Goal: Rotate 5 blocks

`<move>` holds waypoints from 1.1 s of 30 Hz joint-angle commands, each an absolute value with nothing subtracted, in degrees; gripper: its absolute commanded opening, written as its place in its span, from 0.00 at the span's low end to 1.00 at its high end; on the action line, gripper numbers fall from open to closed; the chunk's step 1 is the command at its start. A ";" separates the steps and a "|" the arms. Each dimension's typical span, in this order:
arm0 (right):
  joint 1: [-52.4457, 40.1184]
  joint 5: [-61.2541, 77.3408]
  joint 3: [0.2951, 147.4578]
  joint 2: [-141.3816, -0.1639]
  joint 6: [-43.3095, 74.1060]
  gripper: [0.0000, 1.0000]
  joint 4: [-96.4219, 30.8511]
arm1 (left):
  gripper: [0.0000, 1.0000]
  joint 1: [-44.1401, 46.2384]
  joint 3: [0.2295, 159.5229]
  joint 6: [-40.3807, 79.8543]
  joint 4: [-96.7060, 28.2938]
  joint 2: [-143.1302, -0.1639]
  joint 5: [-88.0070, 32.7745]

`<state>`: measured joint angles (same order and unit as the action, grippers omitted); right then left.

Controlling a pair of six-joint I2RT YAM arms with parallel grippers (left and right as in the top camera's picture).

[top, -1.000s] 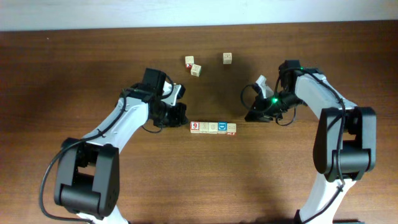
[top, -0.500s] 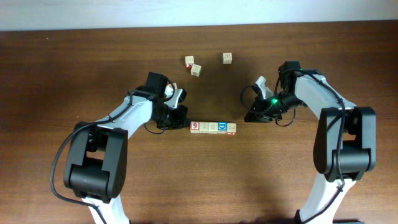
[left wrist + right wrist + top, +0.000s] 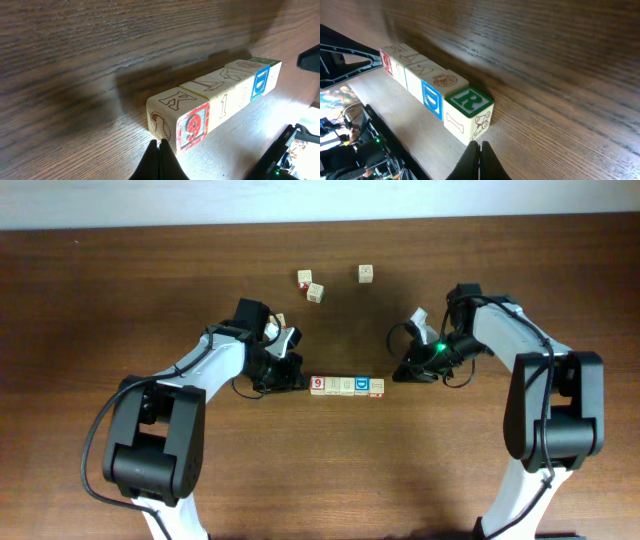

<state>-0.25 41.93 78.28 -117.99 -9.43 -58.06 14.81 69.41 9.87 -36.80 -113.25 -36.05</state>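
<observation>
Five blocks lie in a straight row on the brown table between my two grippers. The red "9" block is the left end, and the blue "D" block is fourth. My left gripper is shut, with its tips at the "9" block's end face. In the right wrist view the green "R" block is the near end of the row. My right gripper is shut and empty, its tips a little short of that block's lower corner.
Three loose cubes lie at the back of the table: one with a red face, one beside it, and one further right. The table's far edge meets a white wall.
My left gripper has come down beside the "9" end and the whole row has shifted slightly right. The right gripper has edged a little down beside the other end.
</observation>
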 commanded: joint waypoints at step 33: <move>-0.36 41.12 75.16 -116.73 -6.76 0.04 -55.02 | 0.00 17.54 68.64 16.71 -34.65 -113.78 -33.85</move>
<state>-0.25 41.45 75.72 -117.99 -7.20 -55.02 17.41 69.19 16.12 -34.81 -113.25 -34.06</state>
